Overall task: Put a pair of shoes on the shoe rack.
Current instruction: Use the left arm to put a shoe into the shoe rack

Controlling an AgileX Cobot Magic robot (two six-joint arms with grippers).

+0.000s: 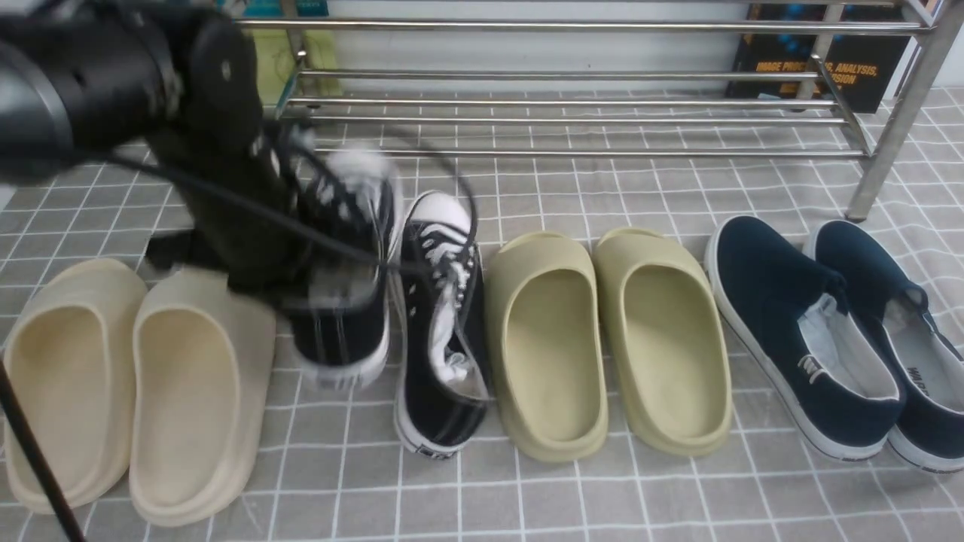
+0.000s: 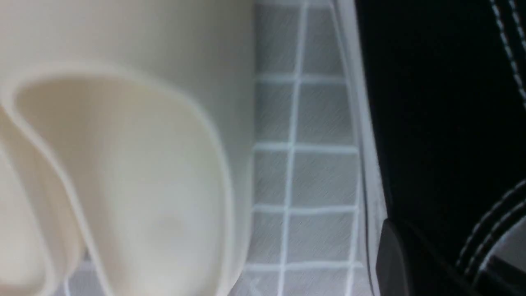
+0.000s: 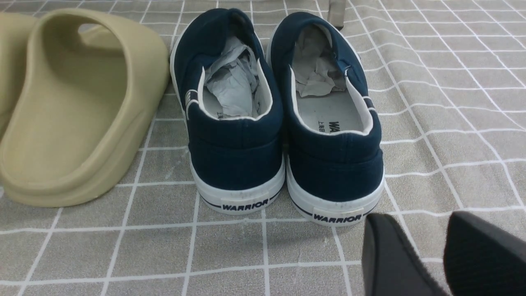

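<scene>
Nothing is sitting on the shoe rack (image 1: 572,75) yet, so both placements are waiting. The left tool (image 1: 309,278) is clamping shut on one black sneaker (image 1: 343,316), blurred just beside the cream slides (image 1: 188,391); its partner sneaker (image 1: 440,324) is lying on the checked cloth (image 1: 602,497) alongside. Both are pointing their white toes at the rack, long axes running away from the robot. The right tool (image 3: 427,255) is hanging open, empty.

The two sneakers (image 1: 440,331) are black with white laces, toe caps and soles (white stitching too), and the rack (image 1: 572,75) far behind is shiny silver. The left slides (image 1: 75,376) are cream, the middle slides (image 1: 546,339) olive, the right slip-ons (image 1: 783,301) navy with white soles, all on a grey cloth (image 1: 602,497) gridded in white.
</scene>
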